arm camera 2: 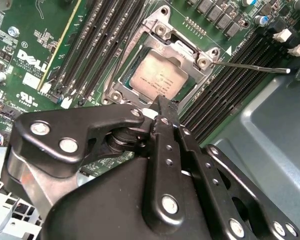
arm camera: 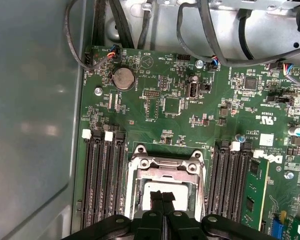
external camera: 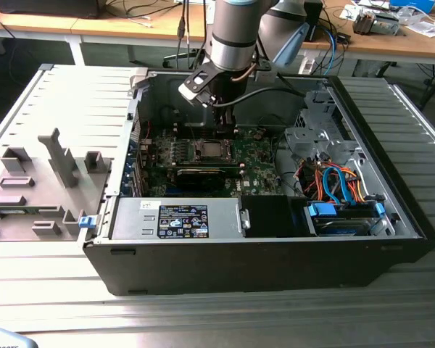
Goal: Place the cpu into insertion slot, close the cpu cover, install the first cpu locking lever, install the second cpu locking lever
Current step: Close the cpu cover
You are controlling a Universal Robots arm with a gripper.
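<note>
**Parking closed fingers right on the cpu's edge**

Quick update from inside the case (external camera: 275,264). Our gripper (arm camera 2: 162,102) has its fingers pinched together and, as far as we can see, nothing between them. The cpu (arm camera 2: 157,80) sits flat in the slot (arm camera 2: 117,93). The cover (arm camera 2: 182,49) looks folded down around it, with the chip's grey face showing through the window.

What matters is where the tip sits. It's at one edge of the slot, just over the cpu's rim, so the chip lies straight ahead of it. We can't tell whether it's touching metal or floating just above.

One lever (arm camera 2: 250,66) is a thin rod that starts at a corner of the slot. Its long axis runs away from the slot, across the memory slots (arm camera 2: 225,90), well off to one side of the tip. We'd guess it isn't latched, since it sticks out instead of hugging the slot.

As for the views, the second wrist view gives us that lever and the cpu face. The first wrist view looks down the fingers (arm camera: 156,199), and we see both pads meeting in a tight seam over the slot's edge. The exterior view has the arm standing upright, directly over the slot.
</note>
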